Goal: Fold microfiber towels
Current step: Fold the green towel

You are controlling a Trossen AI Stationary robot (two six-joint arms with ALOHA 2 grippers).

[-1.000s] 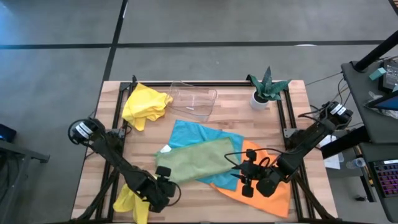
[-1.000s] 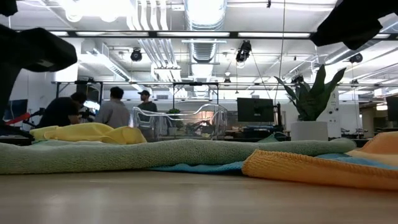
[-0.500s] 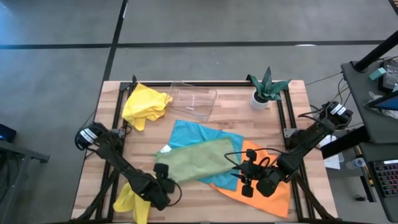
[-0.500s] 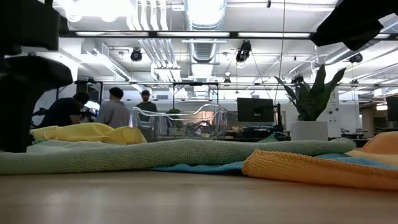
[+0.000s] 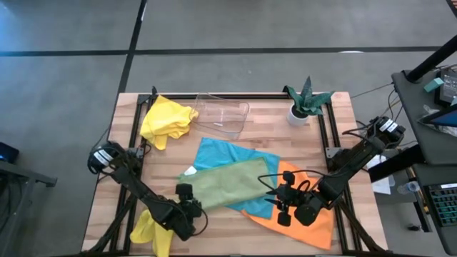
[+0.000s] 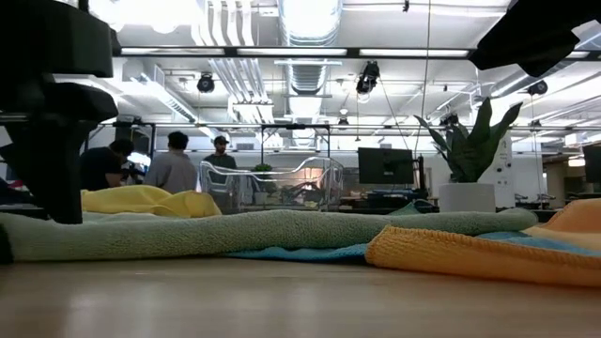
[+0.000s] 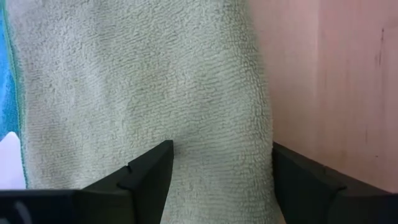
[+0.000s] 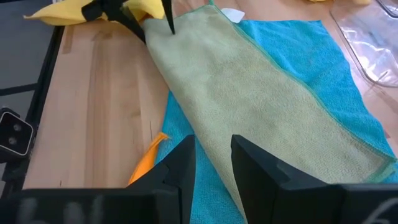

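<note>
Straddling the left end of the green towel with the left gripper, jaws apart, cloth between them, apparently not yet pinched. Waiting with the right gripper above the orange towel towards the counter's near right corner, jaws almost together and holding nothing.

Lies spread across the counter's middle, that green one, on top of the blue towel. Looks light, soft and limp, likely to sag and drag the blue one along, so best pinched at a corner or along the hem, not mid-cloth.

Counting five towels: one green, one blue, one orange, two yellow, a crumpled yellow one at the far left corner and another yellow one at the near left edge. Also one clear tray and one potted plant along the far edge.
</note>
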